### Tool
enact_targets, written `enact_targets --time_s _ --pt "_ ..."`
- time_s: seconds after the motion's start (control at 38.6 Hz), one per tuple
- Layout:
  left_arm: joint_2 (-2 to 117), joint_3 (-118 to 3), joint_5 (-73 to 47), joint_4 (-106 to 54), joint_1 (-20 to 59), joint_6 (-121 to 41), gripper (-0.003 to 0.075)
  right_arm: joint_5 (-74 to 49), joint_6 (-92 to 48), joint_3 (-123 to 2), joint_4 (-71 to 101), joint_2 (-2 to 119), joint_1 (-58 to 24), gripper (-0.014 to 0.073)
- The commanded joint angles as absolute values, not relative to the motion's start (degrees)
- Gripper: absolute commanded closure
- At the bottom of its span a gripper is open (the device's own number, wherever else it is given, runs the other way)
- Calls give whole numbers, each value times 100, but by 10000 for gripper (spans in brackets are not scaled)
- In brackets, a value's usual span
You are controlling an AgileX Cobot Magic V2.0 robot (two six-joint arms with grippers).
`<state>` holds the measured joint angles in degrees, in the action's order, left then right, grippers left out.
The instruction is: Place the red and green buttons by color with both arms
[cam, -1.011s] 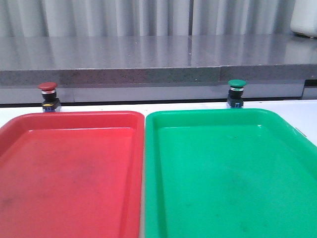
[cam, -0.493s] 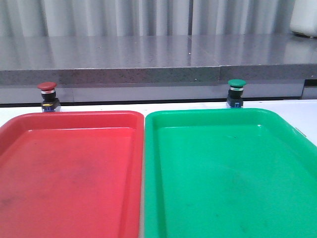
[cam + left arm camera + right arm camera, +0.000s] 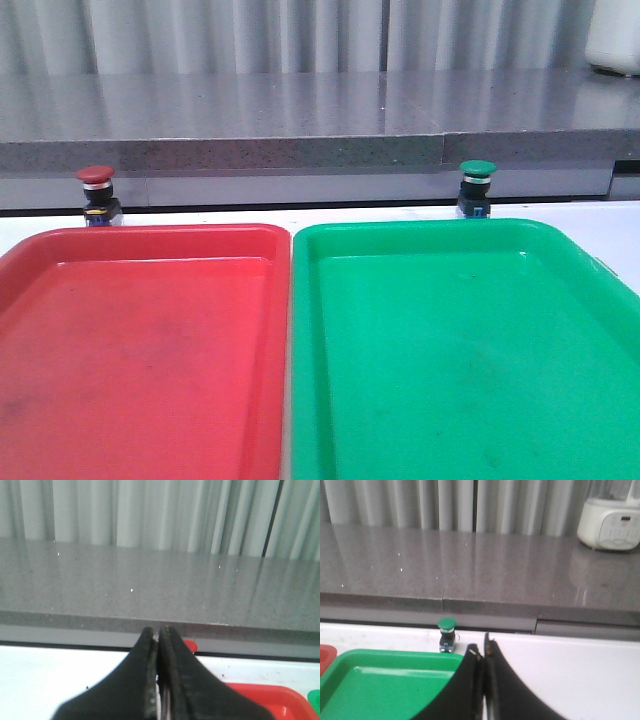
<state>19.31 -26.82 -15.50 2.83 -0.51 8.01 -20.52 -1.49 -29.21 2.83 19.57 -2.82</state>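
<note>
The red button (image 3: pixel 97 193) stands upright on the white table behind the far left corner of the red tray (image 3: pixel 140 350). The green button (image 3: pixel 476 186) stands upright behind the far edge of the green tray (image 3: pixel 460 350). Neither gripper shows in the front view. In the left wrist view my left gripper (image 3: pixel 158 632) is shut and empty; the red button's cap (image 3: pixel 190 645) peeks out just behind its fingers. In the right wrist view my right gripper (image 3: pixel 482 652) is shut and empty, with the green button (image 3: pixel 447 634) ahead of it and to one side.
The two trays lie side by side and fill most of the near table. A raised grey stone ledge (image 3: pixel 320 120) runs along the back, just behind both buttons. A white appliance (image 3: pixel 610 522) stands on the ledge at the far right.
</note>
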Motion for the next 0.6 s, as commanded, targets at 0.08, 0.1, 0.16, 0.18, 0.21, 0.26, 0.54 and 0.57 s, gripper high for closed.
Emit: enact_targets --time_s 0.08,0.1,0.16,0.18,0.21,0.26,0.54,0.57 --pt "2387 -3006 -1228 206 -62 810 740 -1737 -123 -3300 253 2788 -241 654" --pt "2387 -3006 -1228 206 -62 810 739 -1737 -123 -3300 253 2840 -241 654" --pt "2387 -3006 -1228 206 -62 810 737 -1737 -123 -3300 253 2891 -241 648" --pt "2387 -3006 -1228 206 -62 810 729 -1737 -123 -3300 253 2898 -241 636" --pt "2387 -3006 -1228 206 -62 810 711 -1743 -123 -3300 253 2898 -241 622" --pt "2387 -3006 -1228 206 -62 810 647 -1736 -123 -3300 253 2892 -241 557" --pt "2387 -3006 -1228 206 -62 810 20 -1743 -123 -3300 253 2886 -241 -57" --pt "2387 -3006 -1228 206 -62 810 42 -1747 -123 -3300 253 2886 -241 -64"
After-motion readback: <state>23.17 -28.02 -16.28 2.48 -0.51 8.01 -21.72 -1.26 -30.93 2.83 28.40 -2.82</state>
